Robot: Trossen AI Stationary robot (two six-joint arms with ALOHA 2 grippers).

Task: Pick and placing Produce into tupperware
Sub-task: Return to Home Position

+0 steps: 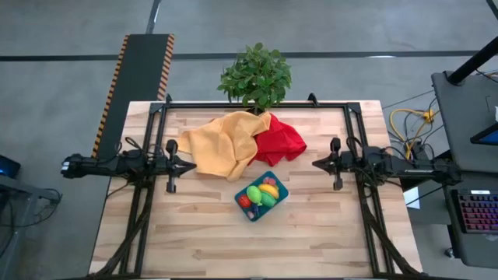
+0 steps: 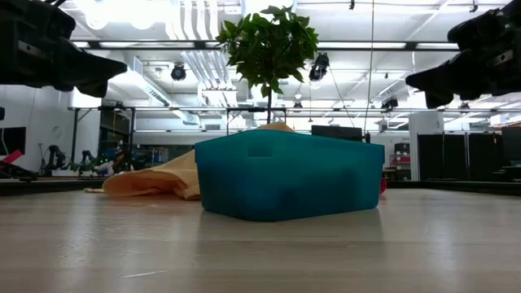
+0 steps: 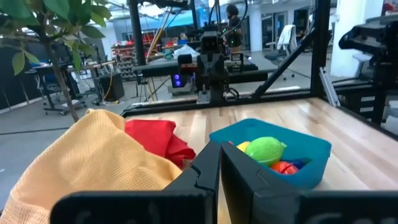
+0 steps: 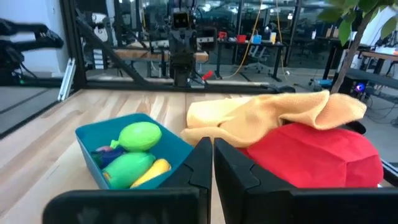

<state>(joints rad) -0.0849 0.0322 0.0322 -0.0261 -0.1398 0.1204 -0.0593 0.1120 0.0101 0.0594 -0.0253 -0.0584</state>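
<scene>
Shallow teal-blue rectangular plastic container (image 2: pixel 289 175) stands mid-table on the pale wooden plank table (image 1: pixel 311 233), just beside the crumpled yellow cloth (image 1: pixel 222 144) and the red cloth (image 1: pixel 280 140). Contents: round green toy piece (image 4: pixel 140 135), longer green piece (image 4: pixel 127 168), yellow banana (image 4: pixel 152 171), and a red piece (image 3: pixel 285 167), possibly a tomato. Left gripper (image 1: pixel 193 165) and right gripper (image 1: pixel 314 163) hang well apart on either side, fingers pressed together, empty.

The teal-blue tupperware (image 2: pixel 289 175) sits flat near the middle of the wooden table (image 1: pixel 194 233), turned at an angle to its edges; it is shallow, rectangular, round-cornered and open-topped; inside lie a round green piece (image 4: pixel 140 135), a longer green piece (image 4: pixel 127 168) touching the yellow banana (image 4: pixel 155 169), and a small red piece (image 3: pixel 285 167) tucked low at one end.
</scene>
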